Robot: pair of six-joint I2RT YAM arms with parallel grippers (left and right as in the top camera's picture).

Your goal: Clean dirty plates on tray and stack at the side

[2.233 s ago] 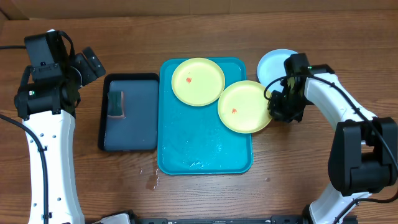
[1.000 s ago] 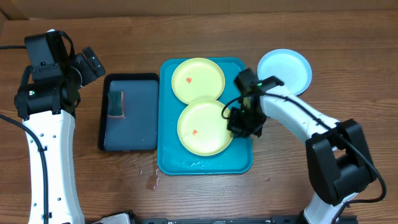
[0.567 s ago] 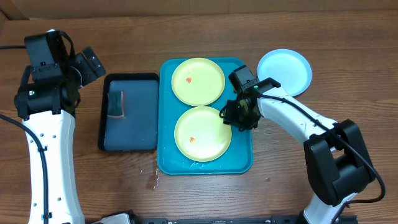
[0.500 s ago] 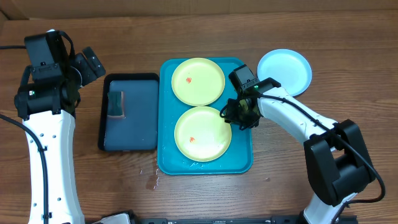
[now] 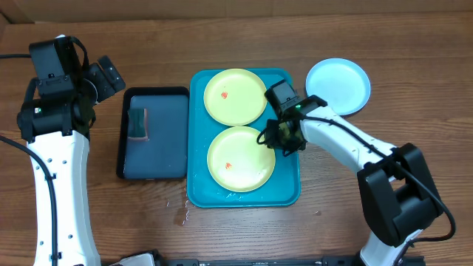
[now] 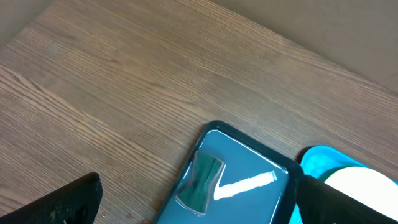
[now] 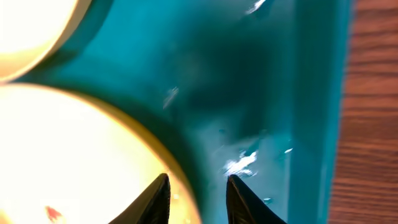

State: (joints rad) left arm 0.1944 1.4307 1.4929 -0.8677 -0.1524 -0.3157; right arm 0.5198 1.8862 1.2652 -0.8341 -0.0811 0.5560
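The teal tray (image 5: 284, 188) holds two pale yellow-green plates, one at the far end (image 5: 235, 96) and one nearer (image 5: 241, 159), each with a small red smear. The light blue plate (image 5: 338, 86) lies on the table right of the tray. My right gripper (image 5: 272, 139) is open, its fingers (image 7: 197, 199) straddling the right rim of the near plate (image 7: 74, 162) over the wet tray floor (image 7: 261, 81). My left gripper (image 5: 111, 74) is open and empty, high above the table's far left (image 6: 199, 199).
A dark navy tray (image 5: 159, 159) with a green sponge (image 5: 137, 123) stands left of the teal tray; both show in the left wrist view, tray (image 6: 249, 199) and sponge (image 6: 200, 182). Water drops (image 5: 181, 210) lie on the wood by the teal tray's front left corner.
My right gripper dragged the near yellow-green plate from the tray's right rim fully onto the tray, then shifted slightly left at its rim. The left arm has not moved.
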